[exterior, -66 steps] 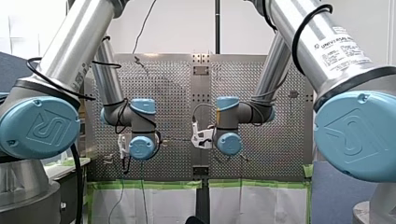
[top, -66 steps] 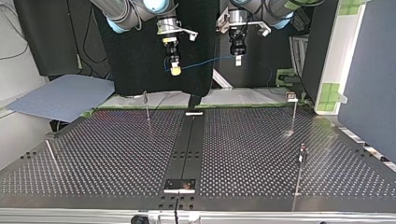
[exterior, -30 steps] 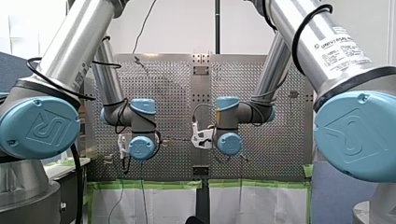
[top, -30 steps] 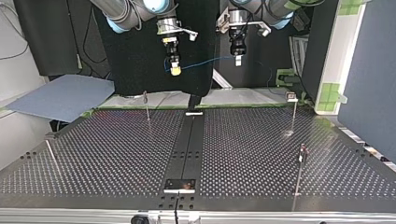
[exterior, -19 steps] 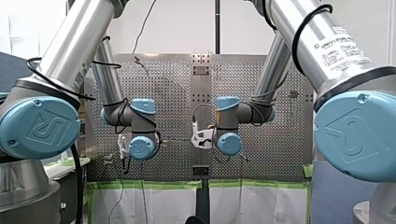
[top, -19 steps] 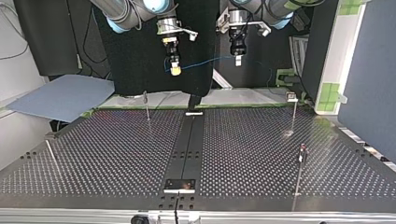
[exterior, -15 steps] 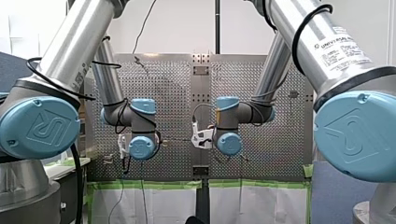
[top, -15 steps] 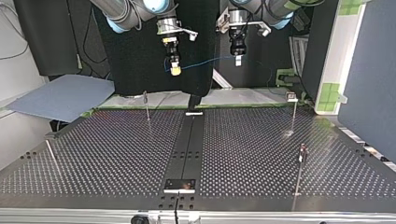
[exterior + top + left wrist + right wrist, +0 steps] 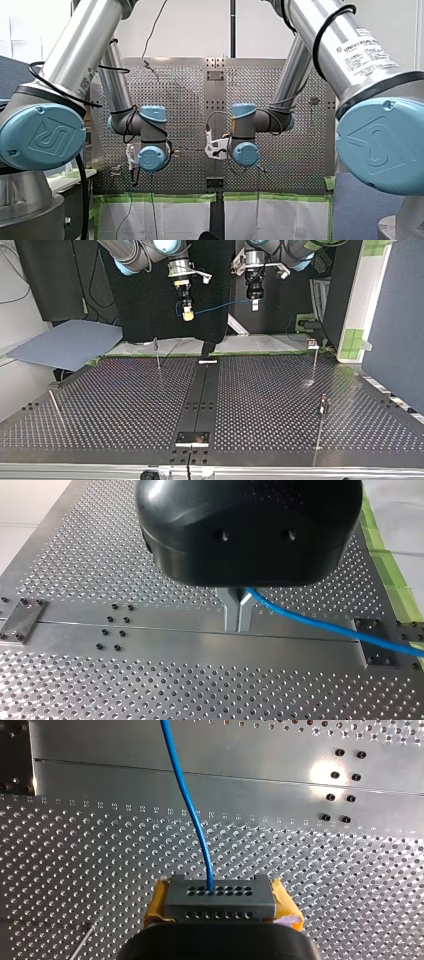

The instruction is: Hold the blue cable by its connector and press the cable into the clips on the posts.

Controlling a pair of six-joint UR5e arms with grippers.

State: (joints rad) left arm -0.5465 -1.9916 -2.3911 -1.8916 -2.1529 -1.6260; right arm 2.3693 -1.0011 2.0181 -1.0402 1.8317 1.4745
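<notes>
In the top view, my right gripper (image 9: 187,316) and my left gripper (image 9: 254,305) are hanging side by side above the table's (image 9: 100,405) far edge, one to each side of the centre strip (image 9: 202,390). The cable (image 9: 220,306) is running between them from the connector (image 9: 220,900), which is sitting in my right gripper. One post (image 9: 157,354) is standing near the far edge left of the strip, a second (image 9: 314,360) near the far right corner and a third (image 9: 321,422) by the right edge nearer the front, while a thin rod (image 9: 55,407) is showing near the left edge.
</notes>
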